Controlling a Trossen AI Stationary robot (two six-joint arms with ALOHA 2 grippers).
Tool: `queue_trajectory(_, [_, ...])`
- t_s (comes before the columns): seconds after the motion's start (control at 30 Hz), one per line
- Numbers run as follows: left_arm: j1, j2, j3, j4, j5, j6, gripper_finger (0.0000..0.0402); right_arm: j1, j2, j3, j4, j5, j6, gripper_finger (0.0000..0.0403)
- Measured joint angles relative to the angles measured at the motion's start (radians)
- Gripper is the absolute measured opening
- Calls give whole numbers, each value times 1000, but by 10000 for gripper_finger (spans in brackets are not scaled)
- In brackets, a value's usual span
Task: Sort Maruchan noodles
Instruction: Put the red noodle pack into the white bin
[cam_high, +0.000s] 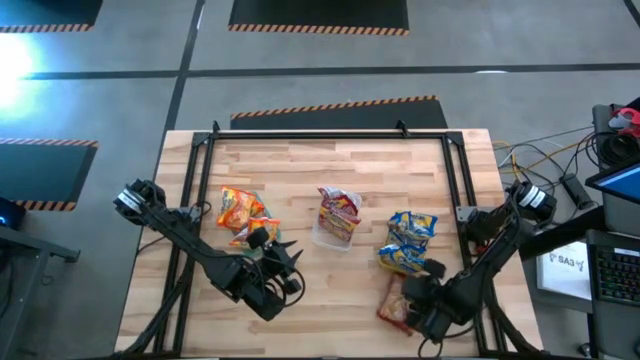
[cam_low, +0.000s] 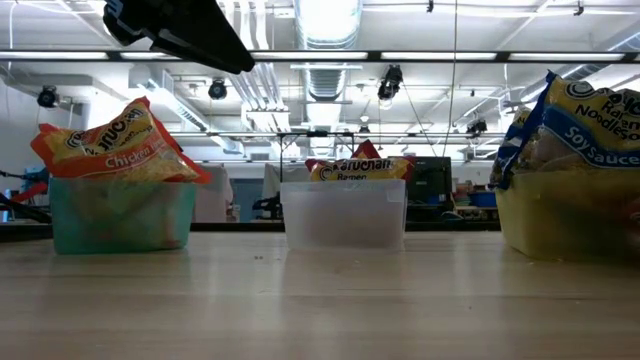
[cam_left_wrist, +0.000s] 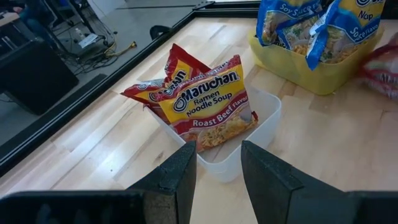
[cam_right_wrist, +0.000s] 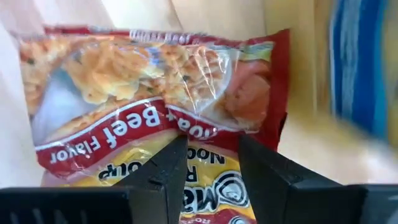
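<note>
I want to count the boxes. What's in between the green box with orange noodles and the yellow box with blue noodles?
The clear bin holding red Roast Beef packets sits between the green bin and yellow bin, in the low view.

A light butcher-block table (cam_high: 330, 160) is seen, edged by a black frame. Three bins are set on it: green (cam_low: 120, 215), clear (cam_low: 343, 213) and yellow (cam_low: 565, 215). A red Roast Beef packet (cam_high: 393, 303) lies directly on the wood.

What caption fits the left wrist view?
Open left gripper facing a clear bin of red beef ramen packets.
</note>
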Motion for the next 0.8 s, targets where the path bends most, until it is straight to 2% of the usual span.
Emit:
queue_trajectory(0.1, [0,0,0,0,4,0,110,-12,0,13,25,40,-111,132])
queue_trajectory(0.2, [0,0,0,0,7,0,110,-21,0,52,18,7,-74,132])
queue_trajectory(0.3, [0,0,0,6,7,-9,110,-23,-5,112,11,-54,58,132])
queue_trajectory(0.4, [0,2,0,63,51,-29,110,-14,-9,168,20,-58,240,132])
queue_trajectory(0.6, [-7,87,-6,308,196,100,110,80,17,169,24,39,674,132])
queue_trajectory(0.73, [-3,138,-6,465,274,171,110,144,42,168,51,110,818,132])
queue_trajectory(0.8, [1,155,-6,540,306,201,110,161,53,167,51,111,870,132])
